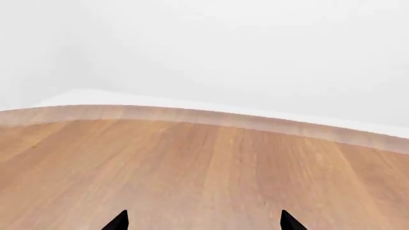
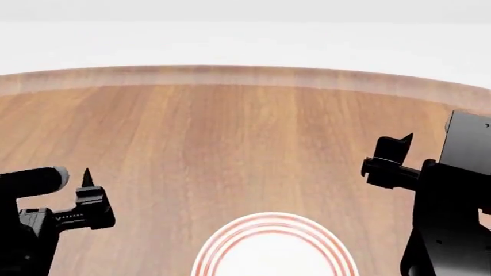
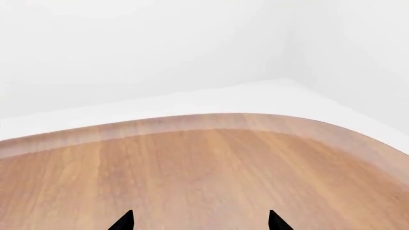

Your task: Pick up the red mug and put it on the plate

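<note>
The plate (image 2: 272, 247), white with concentric red rings, lies at the near edge of the wooden table (image 2: 230, 132), cut off by the head view's bottom edge. The red mug is out of view in every frame. My left gripper (image 2: 86, 190) hovers at the left, open and empty; its two fingertips (image 1: 118, 221) stand wide apart over bare wood. My right gripper (image 2: 391, 158) hovers at the right, open and empty; its fingertips (image 3: 124, 221) also stand wide apart over bare wood. The plate lies between the two grippers, nearer to me.
The table's rounded far edge (image 2: 245, 75) curves across the head view, with white floor and wall beyond. The same edge shows in the left wrist view (image 1: 204, 117) and the right wrist view (image 3: 211, 122). No other mugs show.
</note>
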Available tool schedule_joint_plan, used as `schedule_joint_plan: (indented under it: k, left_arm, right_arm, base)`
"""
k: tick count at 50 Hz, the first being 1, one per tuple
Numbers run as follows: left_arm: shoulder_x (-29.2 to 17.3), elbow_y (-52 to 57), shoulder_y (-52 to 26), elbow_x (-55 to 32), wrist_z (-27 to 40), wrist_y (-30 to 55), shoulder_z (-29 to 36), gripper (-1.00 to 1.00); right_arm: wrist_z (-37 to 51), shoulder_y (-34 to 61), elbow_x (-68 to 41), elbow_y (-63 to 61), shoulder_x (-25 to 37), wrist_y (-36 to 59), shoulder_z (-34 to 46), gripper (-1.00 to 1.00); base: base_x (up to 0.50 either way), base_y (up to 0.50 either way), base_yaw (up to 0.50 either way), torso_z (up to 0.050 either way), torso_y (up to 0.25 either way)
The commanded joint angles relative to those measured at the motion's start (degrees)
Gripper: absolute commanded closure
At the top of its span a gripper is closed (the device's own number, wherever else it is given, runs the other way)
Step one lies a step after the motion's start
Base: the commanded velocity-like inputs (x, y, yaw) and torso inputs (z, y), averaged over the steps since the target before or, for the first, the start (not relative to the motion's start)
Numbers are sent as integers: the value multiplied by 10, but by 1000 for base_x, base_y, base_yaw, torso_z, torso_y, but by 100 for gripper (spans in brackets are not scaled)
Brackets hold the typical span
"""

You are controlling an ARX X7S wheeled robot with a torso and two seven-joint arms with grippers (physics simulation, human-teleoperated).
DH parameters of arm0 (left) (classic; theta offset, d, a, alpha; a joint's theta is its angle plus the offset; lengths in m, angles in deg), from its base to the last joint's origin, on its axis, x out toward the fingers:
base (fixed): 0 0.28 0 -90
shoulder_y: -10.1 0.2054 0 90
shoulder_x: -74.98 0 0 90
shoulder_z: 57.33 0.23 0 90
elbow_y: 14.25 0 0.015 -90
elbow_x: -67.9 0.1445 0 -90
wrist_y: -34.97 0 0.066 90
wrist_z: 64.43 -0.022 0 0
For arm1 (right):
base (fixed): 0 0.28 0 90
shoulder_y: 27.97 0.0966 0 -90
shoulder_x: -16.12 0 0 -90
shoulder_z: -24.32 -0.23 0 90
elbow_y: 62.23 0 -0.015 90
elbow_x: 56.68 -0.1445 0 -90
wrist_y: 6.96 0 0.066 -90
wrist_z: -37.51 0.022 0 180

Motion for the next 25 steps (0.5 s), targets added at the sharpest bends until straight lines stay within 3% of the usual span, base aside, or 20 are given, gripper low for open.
schedule_joint_plan:
  k: [1, 9, 13, 25]
  left_arm:
    - [56, -40, -19, 49, 132, -1, -71, -100]
    - [50, -52, -20, 39, 151, -8, -69, -100]
    - [57, -74, -29, 51, 202, -12, -83, -100]
    - [43, -104, -26, 33, 206, -37, -80, -100]
  right_arm:
    - [-12, -4, 8, -1, -11, -5, -11, -100]
    - [-15, 3, 7, 17, -15, -15, -3, -100]
    - [-16, 2, 6, 25, -15, -21, -2, -100]
    - [-17, 0, 2, 34, -15, -26, -1, -100]
  base:
    - [0, 0, 0, 0, 0]
    - [0, 0, 0, 0, 0]
    - [0, 0, 0, 0, 0]
    - [0, 0, 0, 0, 0]
